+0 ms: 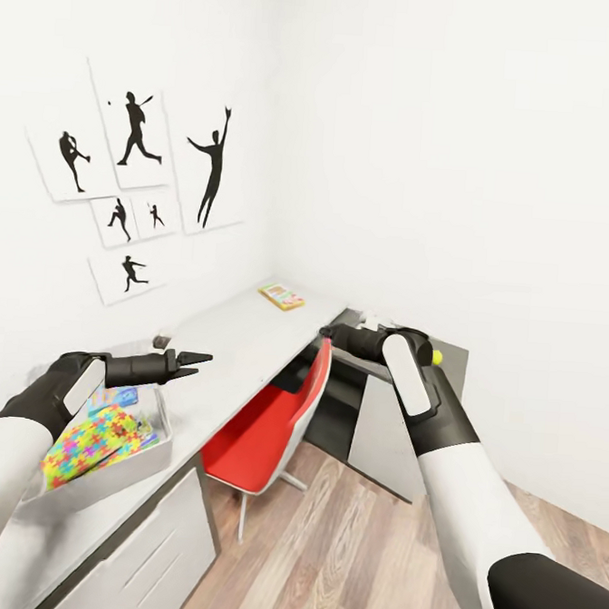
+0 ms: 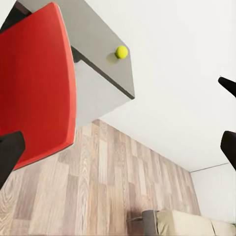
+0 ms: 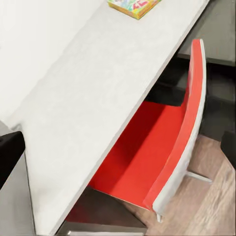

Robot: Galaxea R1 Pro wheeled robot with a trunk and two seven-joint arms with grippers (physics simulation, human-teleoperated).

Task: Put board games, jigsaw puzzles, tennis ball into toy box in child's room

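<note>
Both grippers' jaws gape empty — the right gripper (image 1: 326, 331) should descend squarely onto the tennis ball, not the board game.

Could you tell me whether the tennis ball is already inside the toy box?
No, the tennis ball lies on the table near its far end, while the toy box sits by the left gripper.
</note>
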